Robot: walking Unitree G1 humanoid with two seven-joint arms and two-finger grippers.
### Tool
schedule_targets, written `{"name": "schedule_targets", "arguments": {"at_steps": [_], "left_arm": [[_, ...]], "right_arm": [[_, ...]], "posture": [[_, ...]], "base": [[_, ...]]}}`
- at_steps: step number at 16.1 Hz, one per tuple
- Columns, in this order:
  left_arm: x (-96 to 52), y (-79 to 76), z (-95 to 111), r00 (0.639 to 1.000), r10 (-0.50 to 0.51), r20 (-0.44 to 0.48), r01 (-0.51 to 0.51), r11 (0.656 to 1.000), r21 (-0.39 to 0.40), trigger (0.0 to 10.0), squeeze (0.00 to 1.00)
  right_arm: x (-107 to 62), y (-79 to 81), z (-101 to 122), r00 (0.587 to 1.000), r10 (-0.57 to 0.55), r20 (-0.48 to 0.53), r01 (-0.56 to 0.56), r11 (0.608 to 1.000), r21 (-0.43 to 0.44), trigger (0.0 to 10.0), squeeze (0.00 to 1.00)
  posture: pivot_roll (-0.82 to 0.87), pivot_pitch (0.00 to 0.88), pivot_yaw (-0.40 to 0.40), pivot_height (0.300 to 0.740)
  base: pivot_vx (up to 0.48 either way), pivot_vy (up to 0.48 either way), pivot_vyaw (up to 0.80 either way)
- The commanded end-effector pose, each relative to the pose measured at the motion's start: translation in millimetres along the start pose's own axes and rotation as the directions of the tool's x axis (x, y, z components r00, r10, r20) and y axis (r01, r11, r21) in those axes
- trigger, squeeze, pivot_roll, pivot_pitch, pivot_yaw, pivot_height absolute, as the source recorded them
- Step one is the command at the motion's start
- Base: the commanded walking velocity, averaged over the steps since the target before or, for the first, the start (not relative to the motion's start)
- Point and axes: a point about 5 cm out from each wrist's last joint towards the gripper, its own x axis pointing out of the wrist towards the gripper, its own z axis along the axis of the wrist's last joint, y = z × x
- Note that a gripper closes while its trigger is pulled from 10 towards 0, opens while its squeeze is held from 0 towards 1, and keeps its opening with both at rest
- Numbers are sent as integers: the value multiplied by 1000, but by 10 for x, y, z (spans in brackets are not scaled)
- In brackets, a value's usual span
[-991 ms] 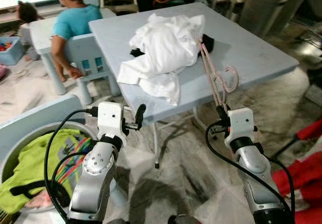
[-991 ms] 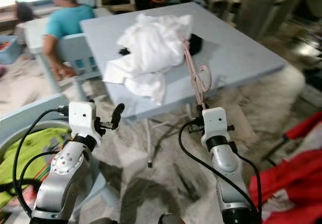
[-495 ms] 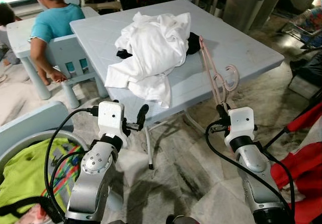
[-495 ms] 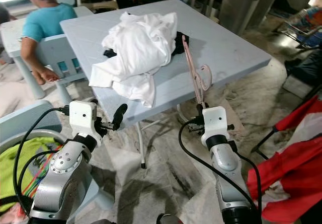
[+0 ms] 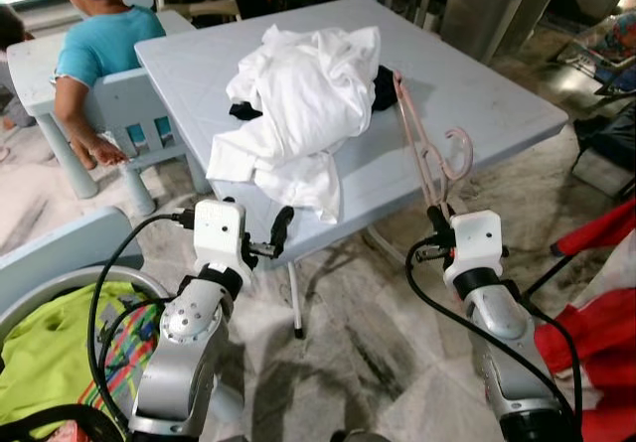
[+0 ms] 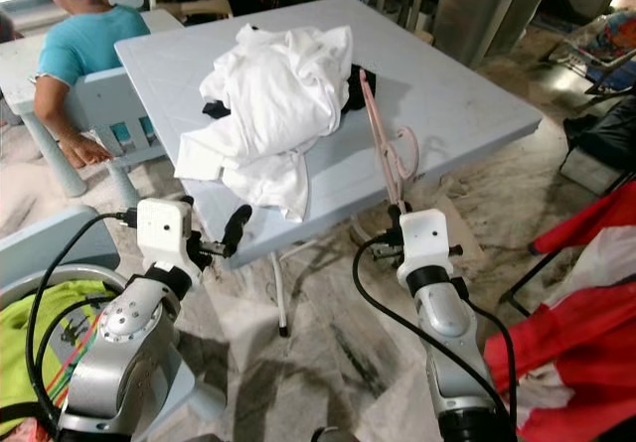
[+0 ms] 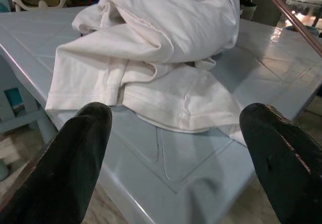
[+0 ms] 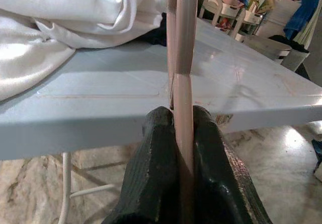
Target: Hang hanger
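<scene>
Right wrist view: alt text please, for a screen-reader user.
The right hand is shut on a pink hanger, which rises between its black fingers. Behind it are the edge of a pale blue table and white clothing piled on top.

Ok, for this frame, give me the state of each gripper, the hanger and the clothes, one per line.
Right gripper: shut on the pink hanger's end.
Pink hanger: held above the table, hook pointing up.
Left gripper: open, holding nothing, in front of the table edge.
White garment: crumpled in a heap on the table, one part reaching to the edge.
</scene>
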Motion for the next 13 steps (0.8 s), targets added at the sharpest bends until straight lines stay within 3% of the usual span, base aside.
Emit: {"name": "schedule_targets", "arguments": {"at_steps": [1,5,13], "left_arm": [[0,-16,29,1000,-13,7,13,1000,2,10000,0],[-1,-20,30,1000,-21,8,21,1000,1,10000,0],[23,-77,36,1000,-29,5,29,999,-23,10000,0]], "right_arm": [[10,-31,12,1000,-12,3,12,1000,5,10000,0],[9,-33,11,1000,-14,2,14,1000,6,10000,0],[-6,-56,1,1000,-22,-2,22,1000,11,10000,0]], "posture": [[7,0,-12,740],[7,0,-12,740],[1,7,-13,740]], "base": [[0,0,-800],[0,0,-800],[-354,0,0]]}}
